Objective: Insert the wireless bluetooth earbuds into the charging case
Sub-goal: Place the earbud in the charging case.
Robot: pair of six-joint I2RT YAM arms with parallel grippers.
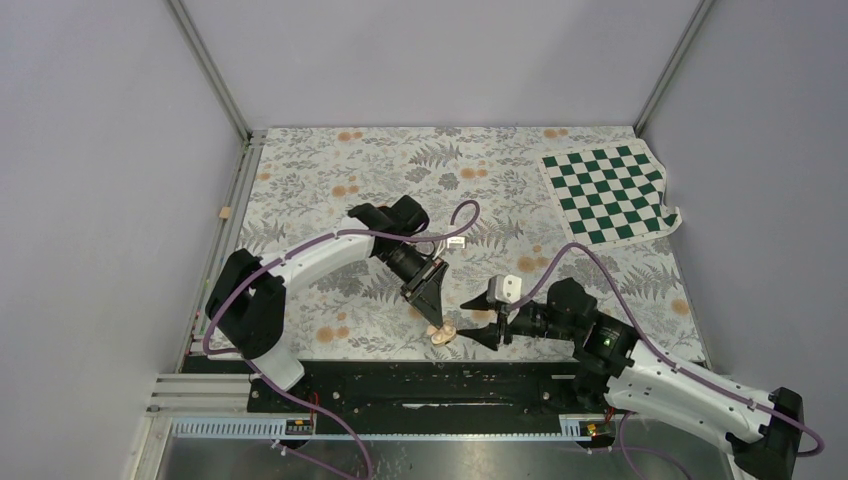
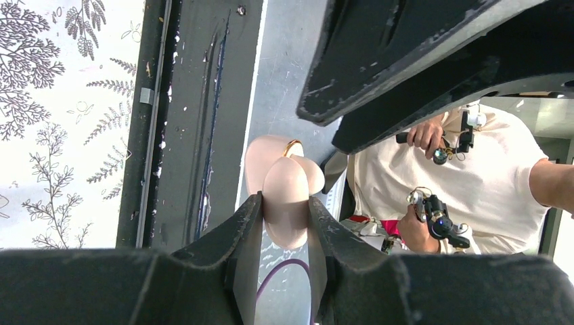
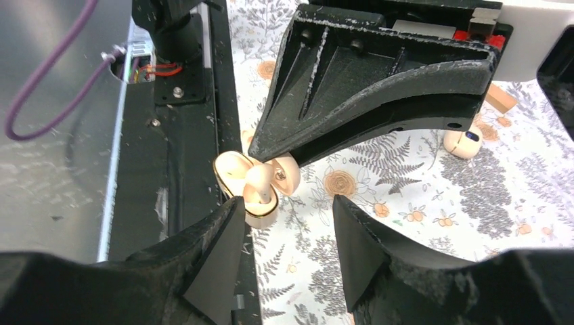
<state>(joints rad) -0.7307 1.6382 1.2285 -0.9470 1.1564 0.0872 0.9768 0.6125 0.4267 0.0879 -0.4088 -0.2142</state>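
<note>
Peach charging case (image 2: 287,193) in the left pincer (image 2: 284,203)

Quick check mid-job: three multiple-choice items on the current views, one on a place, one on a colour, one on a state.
1. The checkered cloth at the table's far right corner is:
A. red and black
B. green and white
C. blue and yellow
2. The right gripper has its fingers:
A. apart
B. pressed together
C. out of view
3. The pale peach rounded plastic charging case sits:
A. on the cloth
B. between the left gripper fingers
C. between the right gripper's fingers

B, plain from above; A, the right wrist view shows a gap; B, the left wrist view shows both fingers pinching it.
</note>
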